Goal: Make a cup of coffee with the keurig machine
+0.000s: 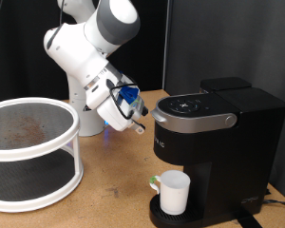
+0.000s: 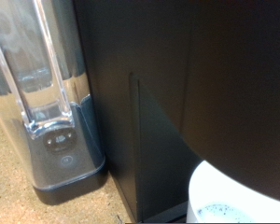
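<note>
The black keurig machine stands on the wooden table at the exterior view's right, with its silver-edged lid down. The small white cup stands upright on the machine's round drip base, under the head. My gripper hangs in the air just to the left of the machine's head, above the table, with its fingers pointing at the machine. Nothing shows between the fingers. The wrist view shows the machine's black side wall up close, and no fingers. A white rounded shape sits in one corner; it is the white cup.
A white round two-tier shelf stands at the exterior view's left. The robot's white base is behind it. A clear water tank shows beside the machine in the wrist view. A black curtain closes the back.
</note>
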